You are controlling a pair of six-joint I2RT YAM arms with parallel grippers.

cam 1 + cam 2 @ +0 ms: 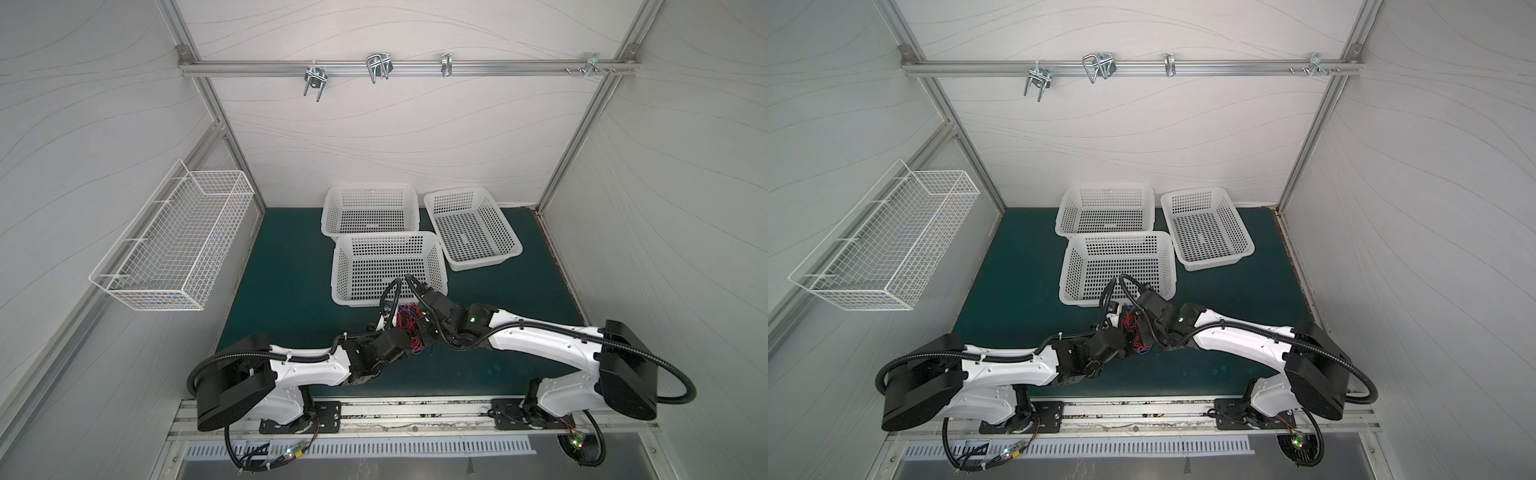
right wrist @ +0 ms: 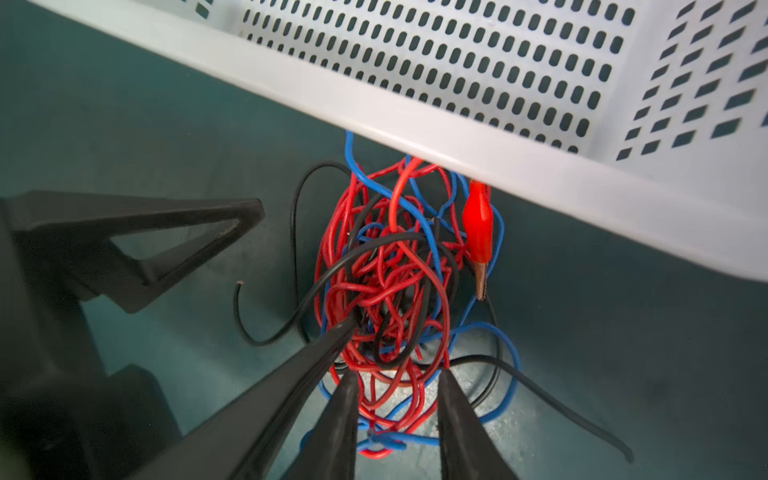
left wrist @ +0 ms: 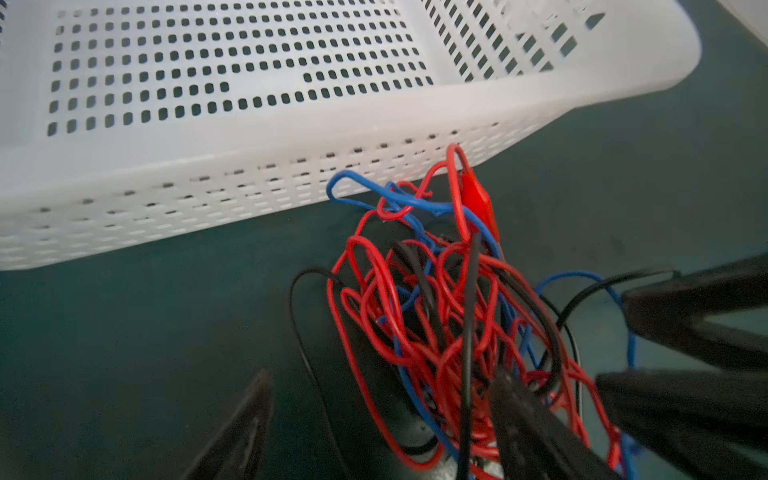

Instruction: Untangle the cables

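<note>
Cables [image 2: 374, 286] lengthwise toward basket [image 2: 457, 139]; left end effector [image 3: 382, 376] wide, right end effector [image 2: 397, 376] narrow.

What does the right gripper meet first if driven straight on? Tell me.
The cables: the right gripper points into their tangle, jaws apart. Beyond that, probably the wall of the white basket.

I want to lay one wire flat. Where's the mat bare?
Bare green mat lies left of the nearest basket, and right of it, this side of the right basket. Crowded: the cables between left gripper and right gripper.
</note>
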